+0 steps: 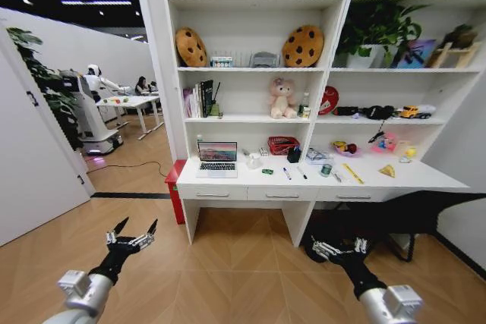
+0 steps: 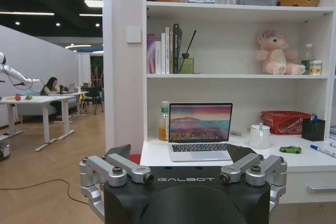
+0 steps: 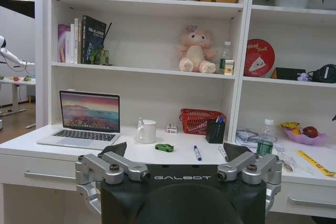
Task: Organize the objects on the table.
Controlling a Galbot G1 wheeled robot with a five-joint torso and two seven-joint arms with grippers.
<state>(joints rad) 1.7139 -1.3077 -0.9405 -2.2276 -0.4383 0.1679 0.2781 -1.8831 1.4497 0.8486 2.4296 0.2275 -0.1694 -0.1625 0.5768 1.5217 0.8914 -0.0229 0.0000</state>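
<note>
The desk [image 1: 448, 182] carries, from large to small: an open laptop [image 1: 218, 158] toward its left end, a white mug [image 3: 146, 131] beside it, a yellow ruler [image 1: 352, 173] and yellow wedge [image 1: 388, 171] toward the right end, and a green toy [image 3: 164, 147] near the front edge. The left gripper [image 1: 132, 231] and right gripper [image 1: 339, 248] hang above the floor, well short of the front edge, jaws spread wide and empty.

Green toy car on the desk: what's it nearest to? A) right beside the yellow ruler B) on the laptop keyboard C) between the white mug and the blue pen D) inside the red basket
C: the green toy car sits on the bare desk top, with the white mug on one side and the blue pen on the other.
</note>
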